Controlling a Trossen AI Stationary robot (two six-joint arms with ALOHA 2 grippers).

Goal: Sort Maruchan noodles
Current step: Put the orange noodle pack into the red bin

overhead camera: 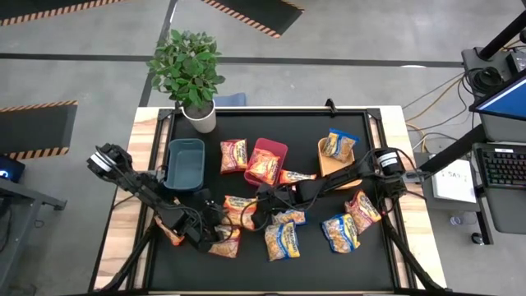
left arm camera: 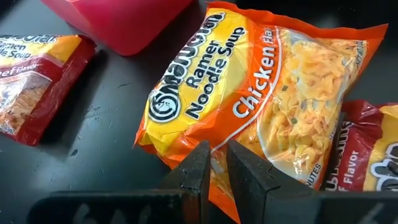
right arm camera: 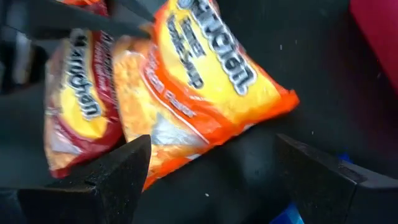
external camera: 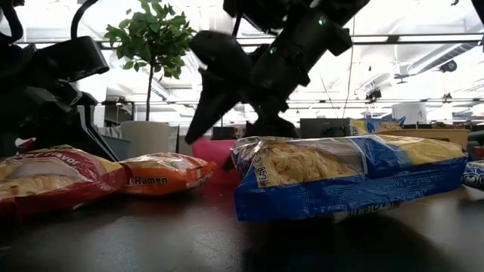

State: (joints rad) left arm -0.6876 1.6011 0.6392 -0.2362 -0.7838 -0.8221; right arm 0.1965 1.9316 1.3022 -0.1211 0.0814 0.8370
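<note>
- high view: the bench (overhead camera: 386,247) carries a black mat. a teal plastic bin (overhead camera: 184,163), a red plastic bin (overhead camera: 266,161) and a tan bin (overhead camera: 336,155) stand in a row toward the far side, with a potted green plant (overhead camera: 188,72) behind the teal one. the flat, crinkly maruchan noodle packets (overhead camera: 283,238) lie scattered over the near half of the mat; one blue-and-yellow packet (overhead camera: 338,144) sits in the tan bin, one reddish packet in the red bin, and one lies between the teal and red bins.
- high view: the left end effector (overhead camera: 215,227) is low among packets near the front left; the right end effector (overhead camera: 265,197) reaches in to mid-mat, just in front of the red bin.
- low view: a blue-and-yellow packet lies flat in the foreground, with an orange packet (external camera: 162,172) and a red one (external camera: 49,177) beside it; a dark end effector hangs above them, fingers spread.
- left wrist view: the left end effector (left arm camera: 215,171) has its fingers nearly together, pinched on the edge of the orange chicken-flavour packet (left arm camera: 261,106). a red packet lies on either side of it.
- right wrist view: the right end effector (right arm camera: 208,177) stands wide apart with nothing between its fingers, above the mat beside the orange packet (right arm camera: 211,81).
</note>
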